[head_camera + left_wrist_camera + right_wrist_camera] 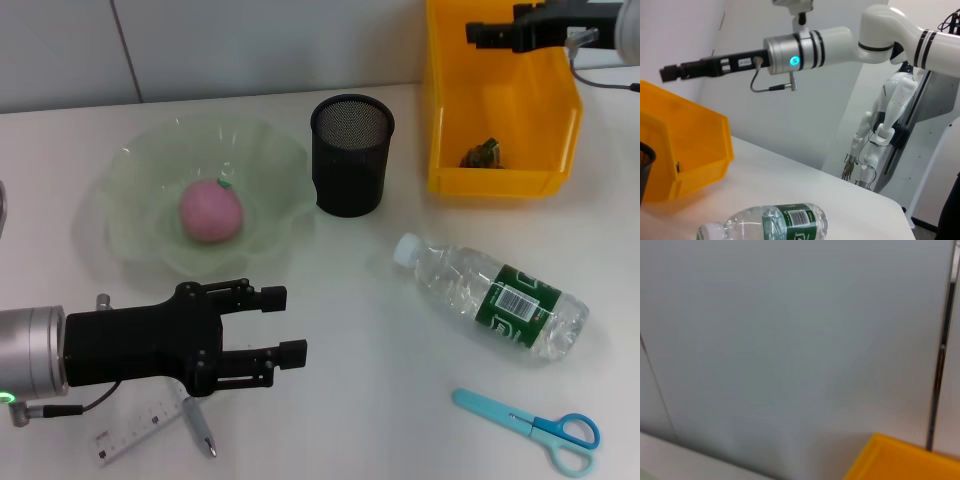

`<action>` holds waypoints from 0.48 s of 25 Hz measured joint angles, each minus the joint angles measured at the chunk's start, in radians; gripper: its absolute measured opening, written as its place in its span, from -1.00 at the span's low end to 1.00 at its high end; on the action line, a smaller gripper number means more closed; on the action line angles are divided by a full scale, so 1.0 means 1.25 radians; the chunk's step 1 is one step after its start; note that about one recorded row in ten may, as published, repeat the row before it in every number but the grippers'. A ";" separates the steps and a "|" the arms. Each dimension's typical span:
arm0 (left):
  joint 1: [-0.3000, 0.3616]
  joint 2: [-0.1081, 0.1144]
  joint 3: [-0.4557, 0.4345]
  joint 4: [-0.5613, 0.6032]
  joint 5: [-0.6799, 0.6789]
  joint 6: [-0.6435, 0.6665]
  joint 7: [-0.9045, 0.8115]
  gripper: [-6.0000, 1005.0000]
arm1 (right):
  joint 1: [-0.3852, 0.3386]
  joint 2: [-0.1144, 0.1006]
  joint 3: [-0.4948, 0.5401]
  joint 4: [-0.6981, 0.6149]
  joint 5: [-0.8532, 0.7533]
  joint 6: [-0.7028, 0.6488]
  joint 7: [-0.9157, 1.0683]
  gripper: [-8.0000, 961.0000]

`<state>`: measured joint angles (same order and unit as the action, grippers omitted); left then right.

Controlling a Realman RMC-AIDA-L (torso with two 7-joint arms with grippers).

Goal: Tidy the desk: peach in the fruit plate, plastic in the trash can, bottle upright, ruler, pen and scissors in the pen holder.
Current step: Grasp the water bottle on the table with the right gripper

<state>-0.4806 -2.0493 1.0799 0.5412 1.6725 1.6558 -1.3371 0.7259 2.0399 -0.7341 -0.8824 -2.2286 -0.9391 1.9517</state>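
Note:
The pink peach (211,212) lies in the pale green fruit plate (130,170). A crumpled piece of plastic (481,153) rests inside the orange trash can (500,180). On the desk (350,380) the bottle (495,295) lies on its side, and the scissors (530,428) lie near the front right. The black pen holder (351,155) stands with nothing showing inside. My left gripper (292,323) hovers open and holds nothing, well above the pen (198,427) and the ruler (140,432). My right gripper (485,33) hangs over the trash can's back.
In the left wrist view the right gripper (670,73) reaches over the trash can (685,150), with the lying bottle (775,222) below. A grey wall rises behind the desk. Another robot stands past the desk's right side.

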 joint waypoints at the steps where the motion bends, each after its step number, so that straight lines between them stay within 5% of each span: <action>1: -0.001 0.000 0.000 0.000 0.000 0.000 0.001 0.48 | -0.021 -0.002 0.000 -0.027 0.048 -0.033 0.000 0.62; 12: -0.002 0.000 0.000 0.002 0.001 0.000 0.012 0.48 | -0.110 -0.028 0.003 -0.223 0.155 -0.369 0.129 0.62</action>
<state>-0.4832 -2.0497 1.0799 0.5435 1.6736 1.6556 -1.3225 0.5884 2.0045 -0.7303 -1.1615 -2.0344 -1.3998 2.1127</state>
